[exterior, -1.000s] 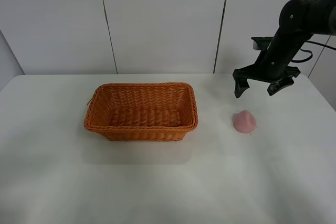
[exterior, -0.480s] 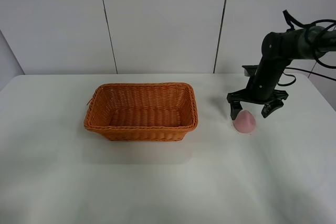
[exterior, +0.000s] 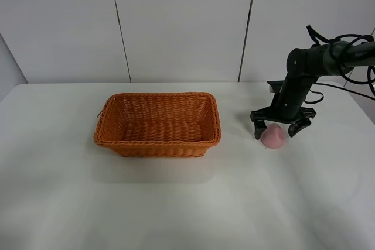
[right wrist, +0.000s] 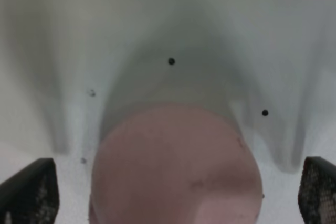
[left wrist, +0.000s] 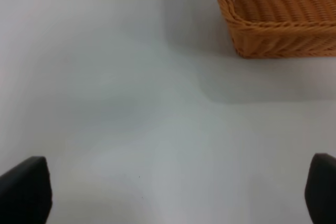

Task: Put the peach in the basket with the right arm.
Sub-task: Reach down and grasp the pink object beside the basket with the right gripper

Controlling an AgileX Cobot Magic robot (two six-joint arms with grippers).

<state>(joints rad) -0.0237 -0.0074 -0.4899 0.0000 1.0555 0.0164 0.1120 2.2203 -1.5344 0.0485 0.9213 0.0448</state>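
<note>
The pink peach (exterior: pixel 273 137) rests on the white table, to the right of the orange-brown wicker basket (exterior: pixel 158 123). My right gripper (exterior: pixel 278 129) hangs low over the peach, open, one finger on each side of the fruit. The right wrist view is filled by the peach (right wrist: pixel 176 169) between the two black fingertips (right wrist: pixel 29 191) at the picture's corners; contact between pads and fruit is unclear. The left wrist view shows a corner of the basket (left wrist: pixel 278 17) and my left gripper (left wrist: pixel 170 190) open over bare table. The left arm is out of the exterior high view.
The white table (exterior: pixel 176 203) runs wide in front of the basket and peach. A white panelled wall (exterior: pixel 176 21) stands behind it. Loose black cables (exterior: pixel 351 57) loop off the right arm near the table's right edge.
The right arm has come down from above the table, so that its open fingers now straddle the peach. Peach and basket have stayed put.
</note>
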